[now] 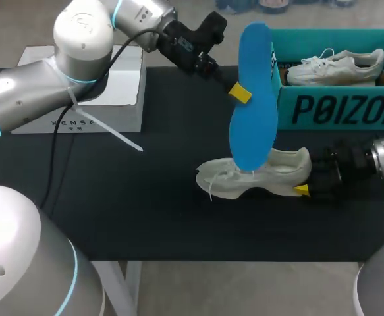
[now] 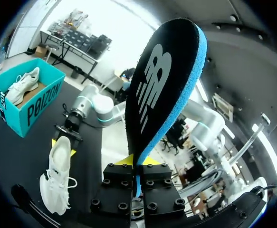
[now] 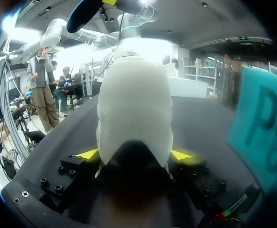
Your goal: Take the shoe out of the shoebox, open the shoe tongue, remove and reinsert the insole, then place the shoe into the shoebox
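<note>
One flat foam insole (image 1: 252,99), one cream shoe (image 1: 285,172)

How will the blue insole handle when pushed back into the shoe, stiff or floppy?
Probably semi-stiff: the insole stands upright, pinched at one edge by the left gripper, without drooping. Likely light, being thin foam. Its lower end may buckle against the shoe, which the right gripper grips at the heel.
</note>
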### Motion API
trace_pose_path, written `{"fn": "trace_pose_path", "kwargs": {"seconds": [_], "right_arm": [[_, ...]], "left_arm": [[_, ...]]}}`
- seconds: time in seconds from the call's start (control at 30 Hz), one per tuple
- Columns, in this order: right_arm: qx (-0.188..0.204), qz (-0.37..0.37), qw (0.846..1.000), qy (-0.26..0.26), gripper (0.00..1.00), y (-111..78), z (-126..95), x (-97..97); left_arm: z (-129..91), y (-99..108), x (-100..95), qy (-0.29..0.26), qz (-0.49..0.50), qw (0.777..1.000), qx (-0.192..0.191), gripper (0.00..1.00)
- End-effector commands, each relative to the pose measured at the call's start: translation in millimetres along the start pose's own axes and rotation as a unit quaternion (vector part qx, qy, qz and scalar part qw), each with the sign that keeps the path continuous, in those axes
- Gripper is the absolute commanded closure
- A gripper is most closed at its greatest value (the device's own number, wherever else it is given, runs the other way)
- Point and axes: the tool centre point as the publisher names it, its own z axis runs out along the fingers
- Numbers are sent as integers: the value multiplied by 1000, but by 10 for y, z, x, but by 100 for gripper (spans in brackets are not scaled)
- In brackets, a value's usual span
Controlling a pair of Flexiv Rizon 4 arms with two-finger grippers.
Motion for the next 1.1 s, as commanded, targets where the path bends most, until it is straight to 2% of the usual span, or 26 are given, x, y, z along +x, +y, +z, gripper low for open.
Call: {"fn": "trace_pose_path", "kwargs": {"seconds": [0.03,0.17,0.33,0.6,0.77,1.1], "right_arm": [[1,0,1000,-1,100,-45,35,-5],[1,0,1000,-1,100,-45,35,-5],[1,0,1000,-1,100,-45,35,-5],[1,0,1000,-1,100,-45,35,-5],[1,0,1000,-1,100,-45,35,-5],[1,0,1000,-1,100,-45,35,-5]], "left_arm": [[-64,25,128,49,-10,999,6,100],[-66,-59,371,31,-9,999,-1,100],[-6,-177,691,-20,17,999,-17,100],[36,-286,1076,-56,37,998,-7,100],[78,-291,1203,-61,43,997,-1,100],[155,-295,1290,-53,47,997,-14,100]]}}
